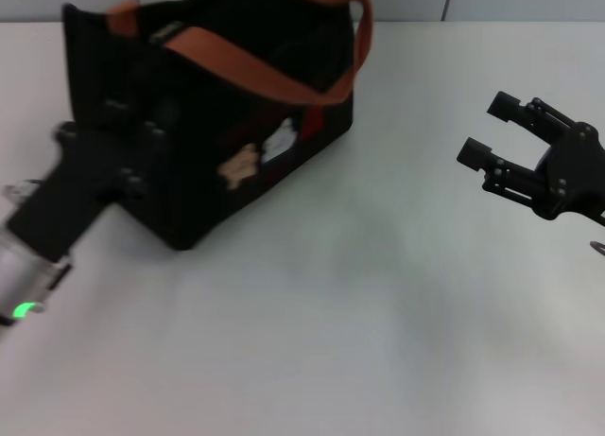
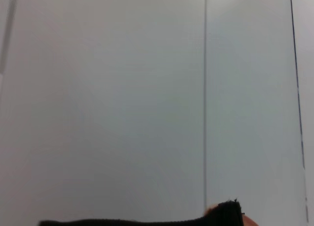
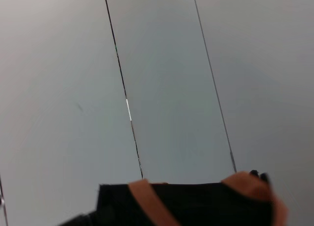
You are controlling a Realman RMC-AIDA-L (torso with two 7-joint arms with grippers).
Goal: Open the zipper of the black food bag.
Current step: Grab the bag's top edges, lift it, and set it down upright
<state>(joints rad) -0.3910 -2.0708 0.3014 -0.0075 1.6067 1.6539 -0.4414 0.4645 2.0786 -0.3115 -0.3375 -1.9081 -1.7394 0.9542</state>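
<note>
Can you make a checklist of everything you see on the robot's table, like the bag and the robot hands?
Surface: white table, bare around the bag.
Job's things: black food bag stands at the table's far left, orange-brown straps arching over its top. Bear patches on its side. Zipper: cannot make it out.
Clutter: nothing seen.
Hands: left hand is against the bag's left end; its black parts blend with the bag. Right hand hangs open over the table, well to the right of the bag, holding nothing.
Cables: nothing seen.
Surroundings: pale panelled wall behind the table.
</note>
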